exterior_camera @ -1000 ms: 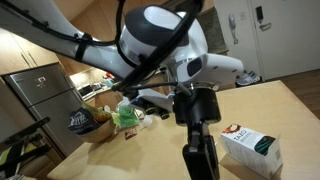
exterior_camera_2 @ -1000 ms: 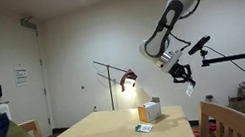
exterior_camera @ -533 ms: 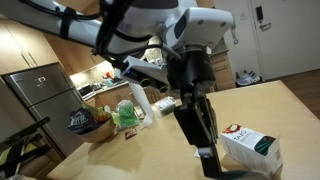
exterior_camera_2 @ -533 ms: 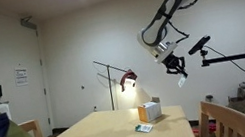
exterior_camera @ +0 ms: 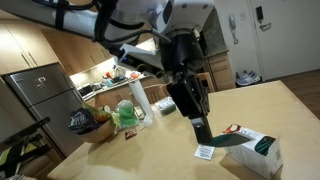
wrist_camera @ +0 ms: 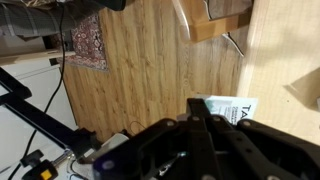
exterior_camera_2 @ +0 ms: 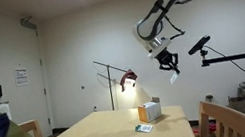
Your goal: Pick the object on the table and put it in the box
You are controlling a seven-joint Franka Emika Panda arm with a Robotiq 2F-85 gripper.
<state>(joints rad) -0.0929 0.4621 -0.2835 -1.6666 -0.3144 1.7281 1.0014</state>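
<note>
My gripper point(exterior_camera_2: 171, 68) hangs high above the table, shut on the object point(exterior_camera_2: 175, 76), a small flat packet. In an exterior view the gripper point(exterior_camera: 201, 133) points down and the object point(exterior_camera: 206, 152) dangles from its tips, a dark teal part showing in front of the box point(exterior_camera: 255, 150). The wrist view shows the object point(wrist_camera: 232, 108) sticking out past the shut gripper point(wrist_camera: 195, 108), with wooden floor far below. The box point(exterior_camera_2: 150, 111), a white carton with green patches, stands on the table well below the gripper.
Another small flat packet point(exterior_camera_2: 145, 127) lies on the table beside the box. A green bag point(exterior_camera: 125, 115), a dark snack bag point(exterior_camera: 82, 122) and a paper roll point(exterior_camera: 138, 97) crowd one table end. A chair back point(exterior_camera_2: 218, 123) stands at the table's side.
The arm has lifted and swung with the packet still in its shut jaws. The packet now hangs higher over the table, near the box in the close exterior view.
</note>
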